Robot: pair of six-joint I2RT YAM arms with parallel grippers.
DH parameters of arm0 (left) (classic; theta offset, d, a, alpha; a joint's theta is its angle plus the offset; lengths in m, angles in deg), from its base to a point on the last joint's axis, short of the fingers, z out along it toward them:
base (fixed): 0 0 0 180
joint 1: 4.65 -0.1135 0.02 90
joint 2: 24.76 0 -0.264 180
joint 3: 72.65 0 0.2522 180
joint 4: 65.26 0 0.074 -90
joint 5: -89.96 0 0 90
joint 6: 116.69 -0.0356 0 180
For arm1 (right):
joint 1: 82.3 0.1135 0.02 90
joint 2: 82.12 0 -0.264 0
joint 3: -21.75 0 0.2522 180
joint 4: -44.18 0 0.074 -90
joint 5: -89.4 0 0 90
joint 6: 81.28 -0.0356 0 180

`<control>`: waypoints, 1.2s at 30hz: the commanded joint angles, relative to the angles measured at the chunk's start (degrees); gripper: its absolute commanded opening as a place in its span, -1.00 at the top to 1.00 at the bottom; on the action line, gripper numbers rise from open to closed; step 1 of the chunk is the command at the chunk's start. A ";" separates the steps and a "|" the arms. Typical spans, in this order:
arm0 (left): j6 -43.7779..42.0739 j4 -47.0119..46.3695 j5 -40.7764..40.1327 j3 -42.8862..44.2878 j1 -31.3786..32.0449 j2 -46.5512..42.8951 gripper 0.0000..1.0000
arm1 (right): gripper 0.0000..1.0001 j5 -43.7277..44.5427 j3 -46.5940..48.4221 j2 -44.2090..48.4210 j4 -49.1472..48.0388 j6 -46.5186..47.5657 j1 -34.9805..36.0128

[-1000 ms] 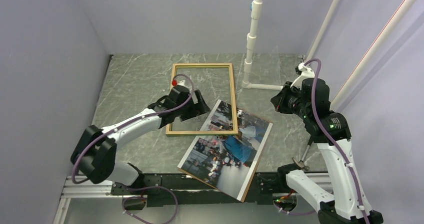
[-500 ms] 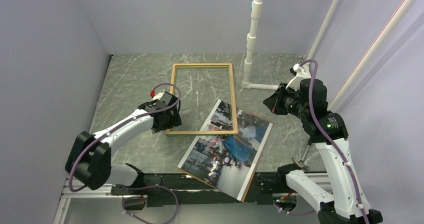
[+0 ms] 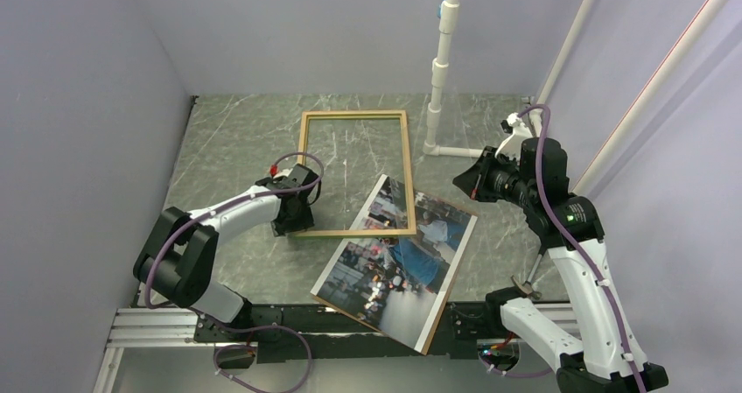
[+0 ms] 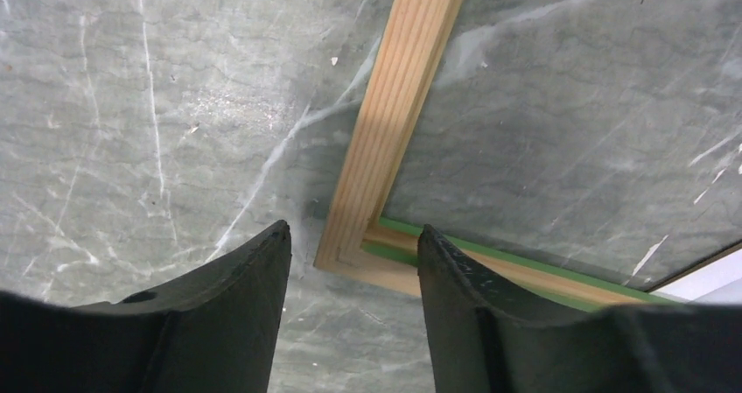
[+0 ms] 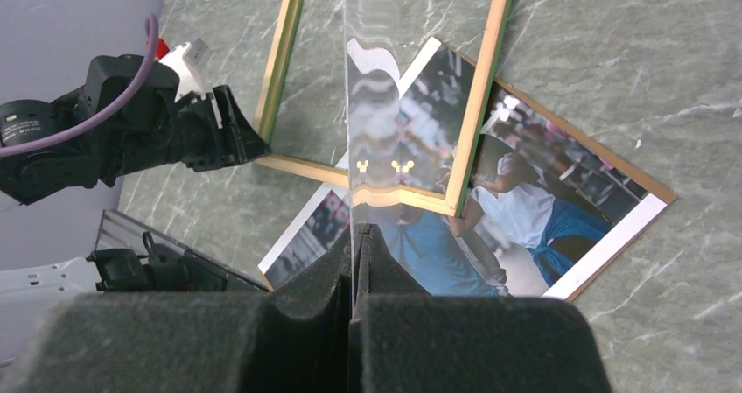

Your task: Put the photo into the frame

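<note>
The left claw [image 4: 352, 232] gapes above the thin light-wood rectangular frame's [image 4: 411, 69] corner. The right claw [image 5: 359, 233] pinches a clear sheet [image 5: 376, 60].

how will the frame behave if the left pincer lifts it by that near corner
Probably light and stiff: the frame is thin wood rails around an open middle. Gripped at one corner by the left pincer, it would likely hang tilted and may swing. Its other near corner lies over the photo, so dragging could shift that print.
</note>
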 commanded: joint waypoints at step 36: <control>5.02 -5.57 5.07 -7.86 7.52 -6.71 0.87 | 1.00 -7.92 1.61 -2.10 -8.22 -4.76 0.16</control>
